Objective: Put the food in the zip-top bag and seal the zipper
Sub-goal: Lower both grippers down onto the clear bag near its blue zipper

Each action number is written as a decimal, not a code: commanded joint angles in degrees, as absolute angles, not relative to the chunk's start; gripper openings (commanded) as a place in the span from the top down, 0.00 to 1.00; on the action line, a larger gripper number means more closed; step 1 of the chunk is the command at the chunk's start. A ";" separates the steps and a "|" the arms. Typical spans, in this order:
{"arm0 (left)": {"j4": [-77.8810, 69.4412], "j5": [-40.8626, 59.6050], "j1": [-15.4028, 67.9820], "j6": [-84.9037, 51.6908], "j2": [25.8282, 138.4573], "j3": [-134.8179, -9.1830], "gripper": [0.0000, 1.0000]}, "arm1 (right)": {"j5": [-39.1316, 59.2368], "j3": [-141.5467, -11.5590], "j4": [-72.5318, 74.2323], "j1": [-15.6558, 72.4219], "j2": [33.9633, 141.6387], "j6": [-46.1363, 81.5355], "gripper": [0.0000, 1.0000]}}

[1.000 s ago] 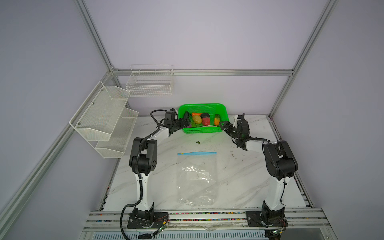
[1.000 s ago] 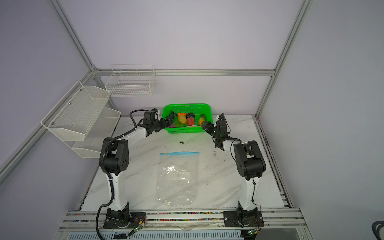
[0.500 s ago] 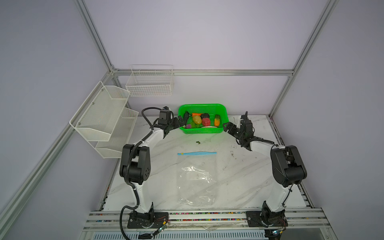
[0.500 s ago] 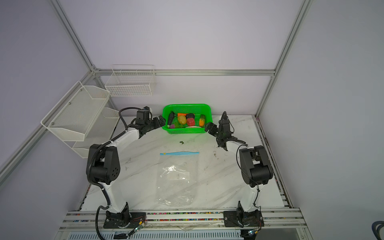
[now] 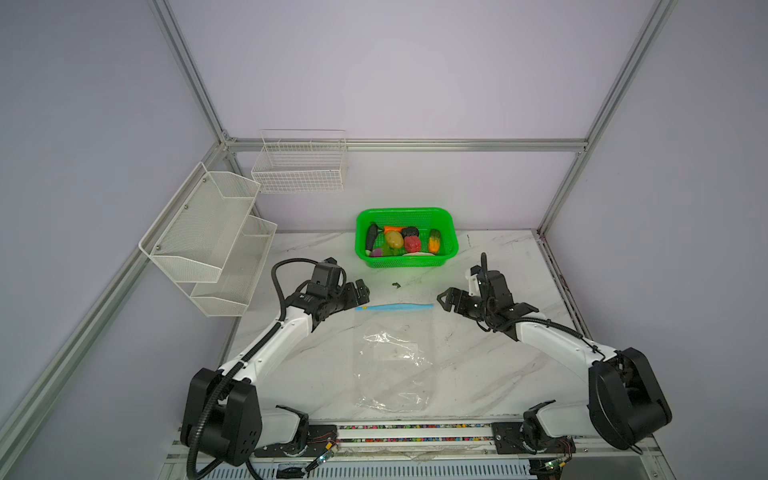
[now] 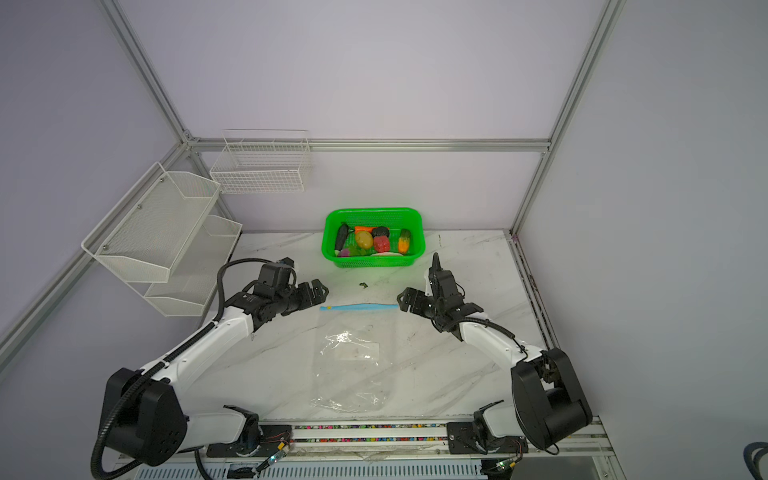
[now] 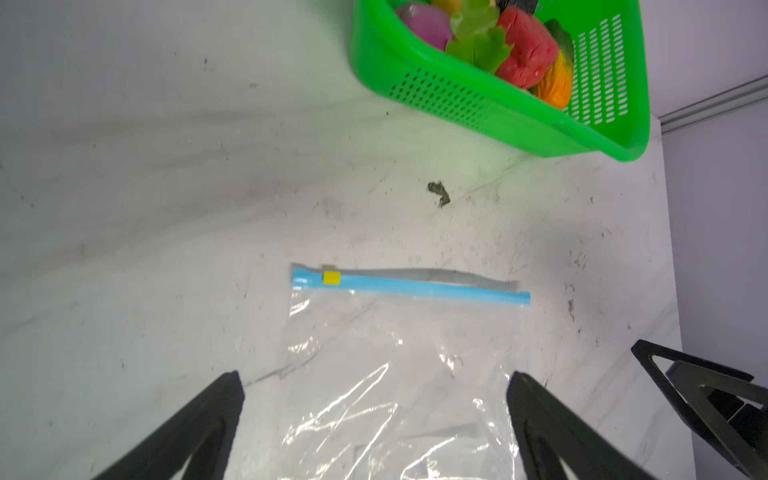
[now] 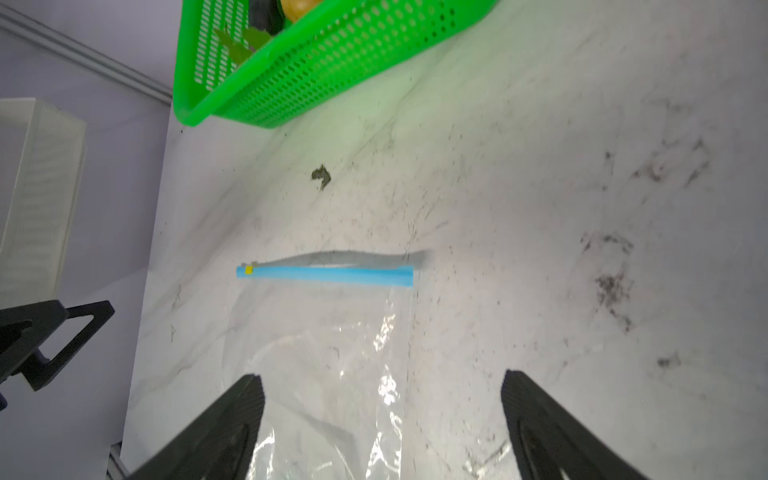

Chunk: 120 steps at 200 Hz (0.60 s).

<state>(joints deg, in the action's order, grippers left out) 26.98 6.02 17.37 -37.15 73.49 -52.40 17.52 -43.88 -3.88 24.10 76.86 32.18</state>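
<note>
A white marble table holds a clear zip-top bag lying flat at its centre. The bag's long axis runs from the near edge toward the back wall, with the mouth end pointing at a green basket. The left gripper and right gripper hover just beside the bag's far corners, both spread wide and empty. The blue zipper lies crosswise (yellow slider at its left end). The food sits in the basket.

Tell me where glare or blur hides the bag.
Both top views: white glare streaks on the zip-top bag, edges faint. Left wrist view: zipper crisp, glare on the plastic. Right wrist view: green basket slightly soft, zipper throws a grey shadow.
</note>
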 commanded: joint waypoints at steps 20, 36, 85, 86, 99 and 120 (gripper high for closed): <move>30.45 14.80 18.27 -41.66 69.50 -43.61 0.00 | 25.29 -38.09 -4.96 27.84 72.69 36.03 0.14; 31.21 16.30 18.68 -41.48 71.23 -43.75 0.00 | 25.99 -37.83 -6.53 29.51 73.79 35.62 0.17; 31.31 18.14 19.94 -40.74 77.87 -45.16 0.00 | 25.54 -35.22 -8.50 36.35 73.37 36.02 0.20; 31.26 18.17 19.95 -40.67 77.96 -45.21 0.00 | 25.52 -35.19 -8.47 36.46 73.38 36.03 0.20; 30.32 18.41 20.26 -40.70 79.12 -45.13 0.00 | 25.38 -34.85 -8.62 37.87 73.93 35.95 0.20; 27.83 19.49 20.56 -40.85 80.21 -44.43 0.00 | 25.32 -34.61 -8.48 39.42 75.93 35.13 0.20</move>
